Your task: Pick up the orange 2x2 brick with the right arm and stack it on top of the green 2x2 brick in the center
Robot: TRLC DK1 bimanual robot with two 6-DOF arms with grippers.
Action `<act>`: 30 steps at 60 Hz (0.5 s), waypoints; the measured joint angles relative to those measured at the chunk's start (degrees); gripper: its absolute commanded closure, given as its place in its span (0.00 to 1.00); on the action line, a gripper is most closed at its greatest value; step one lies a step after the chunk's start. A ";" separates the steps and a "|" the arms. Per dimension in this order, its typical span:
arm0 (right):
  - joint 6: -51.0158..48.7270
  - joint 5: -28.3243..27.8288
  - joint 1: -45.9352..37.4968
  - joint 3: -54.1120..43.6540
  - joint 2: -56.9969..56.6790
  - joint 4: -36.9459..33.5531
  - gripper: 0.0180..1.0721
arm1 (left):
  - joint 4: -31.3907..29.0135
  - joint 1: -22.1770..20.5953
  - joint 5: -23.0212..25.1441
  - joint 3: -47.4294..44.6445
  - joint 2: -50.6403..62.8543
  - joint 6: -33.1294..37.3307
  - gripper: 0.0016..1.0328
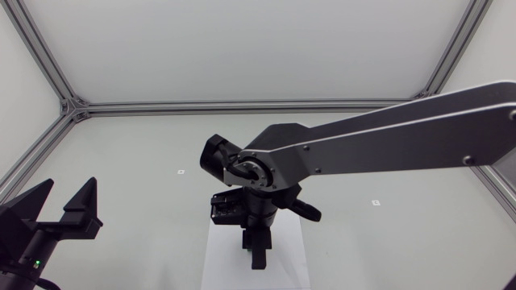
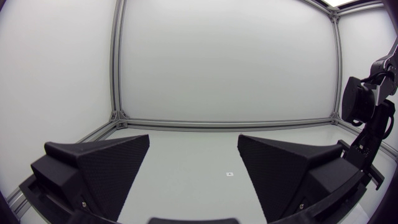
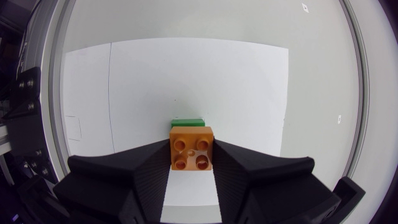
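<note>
In the right wrist view the orange 2x2 brick point(image 3: 191, 144) sits studs up between the two black fingers of my right gripper point(image 3: 191, 153), which is shut on it from both sides. Just ahead of and below it, a strip of the green 2x2 brick point(image 3: 188, 122) shows; whether the two bricks touch I cannot tell. In the head view my right arm comes in from the right and its gripper point(image 1: 256, 254) points down at the table's middle, hiding both bricks. My left gripper point(image 1: 68, 211) stands open at the lower left, its fingers point(image 2: 99, 168) wide apart around nothing.
A white sheet point(image 1: 222, 259) lies under the right gripper and spreads around the bricks point(image 3: 186, 74). Small markers point(image 1: 375, 202) dot the grey table. The right arm's wrist point(image 2: 367, 118) shows beside the left gripper.
</note>
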 measured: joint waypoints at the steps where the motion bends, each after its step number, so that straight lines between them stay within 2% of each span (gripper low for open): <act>1: -0.04 0.02 0.00 0.00 0.04 0.00 0.86 | 0.00 0.00 0.00 0.00 0.00 0.00 0.04; 30: -0.37 0.15 0.00 0.04 1.22 0.42 0.86 | 0.00 0.00 0.00 0.00 0.00 0.02 0.04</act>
